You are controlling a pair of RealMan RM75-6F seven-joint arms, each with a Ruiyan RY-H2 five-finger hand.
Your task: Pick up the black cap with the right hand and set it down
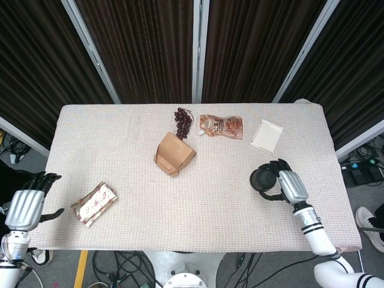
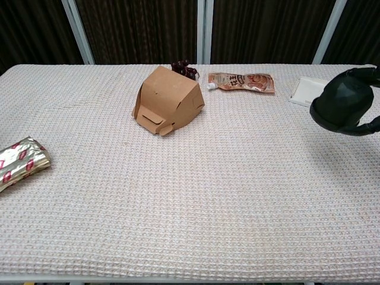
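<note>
Above table [image 1: 240, 204], black cap [image 2: 342, 102] in right hand [image 1: 289, 186] fingers' grasp; left hand [image 1: 25, 207] head view only, fingers loose, apart

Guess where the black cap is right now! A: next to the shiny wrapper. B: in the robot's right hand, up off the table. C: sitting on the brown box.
B: the right hand grips the black cap, which casts a shadow on the table below.
</note>
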